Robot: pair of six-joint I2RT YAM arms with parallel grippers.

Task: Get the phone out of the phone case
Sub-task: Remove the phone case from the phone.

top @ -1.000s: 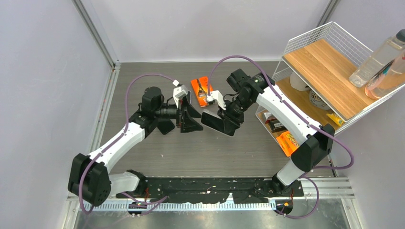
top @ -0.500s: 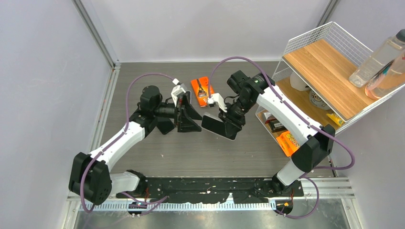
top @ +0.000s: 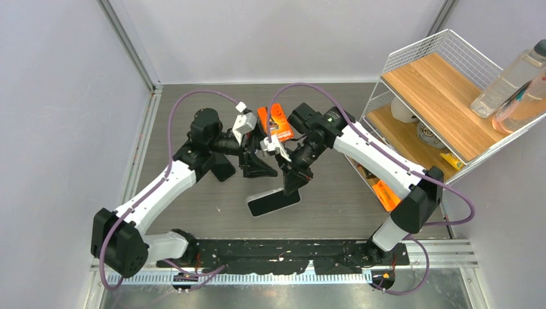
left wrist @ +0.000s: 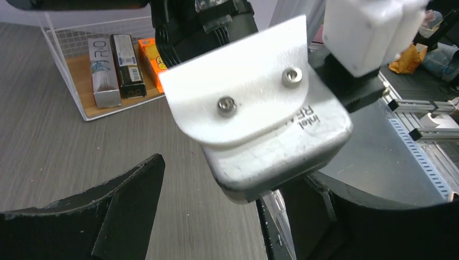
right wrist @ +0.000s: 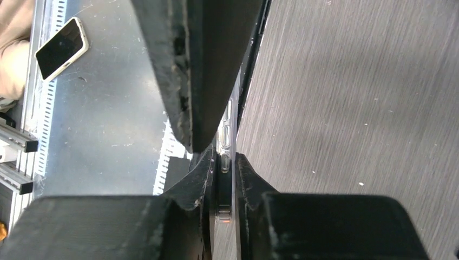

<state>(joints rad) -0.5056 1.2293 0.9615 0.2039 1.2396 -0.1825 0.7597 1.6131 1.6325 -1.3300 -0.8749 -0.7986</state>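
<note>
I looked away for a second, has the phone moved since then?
Yes. The phone, clamped in the right gripper, has moved down the top view, nearer the black base plate at the table's near edge.

The phone (top: 273, 201), glossy black glass, is held above a matt wood-grain grey table (top: 335, 212), near a white metal-wire rack (top: 418, 44) with smooth wooden shelves (top: 441, 96); the right gripper (right wrist: 224, 168) is scuffed matt black plastic.

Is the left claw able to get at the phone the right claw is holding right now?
Probably not directly. The right wrist camera housing fills the space in front of the open left claw, and the phone, pinched in the right claw, lies beyond it.
</note>
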